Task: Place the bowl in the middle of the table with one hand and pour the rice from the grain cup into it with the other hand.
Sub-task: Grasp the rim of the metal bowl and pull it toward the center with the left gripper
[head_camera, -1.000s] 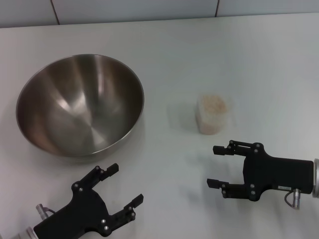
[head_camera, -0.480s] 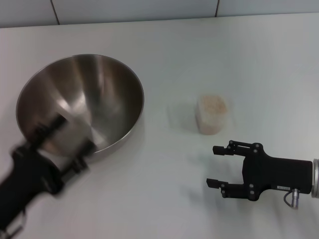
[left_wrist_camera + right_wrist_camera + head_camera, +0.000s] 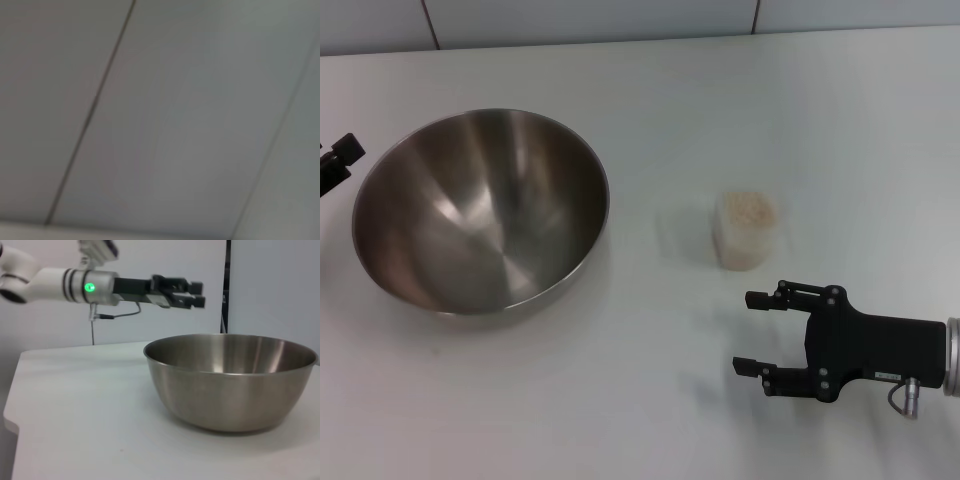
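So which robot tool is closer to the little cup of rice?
The right tool, sitting open on the table just in front of the grain cup. The left tool is far off, beyond the bowl.

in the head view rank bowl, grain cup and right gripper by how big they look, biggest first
1. The bowl, by far the widest.
2. The right gripper, counting its black body; it sits nearer the camera, which may inflate it.
3. The grain cup, smallest, filled with rice.
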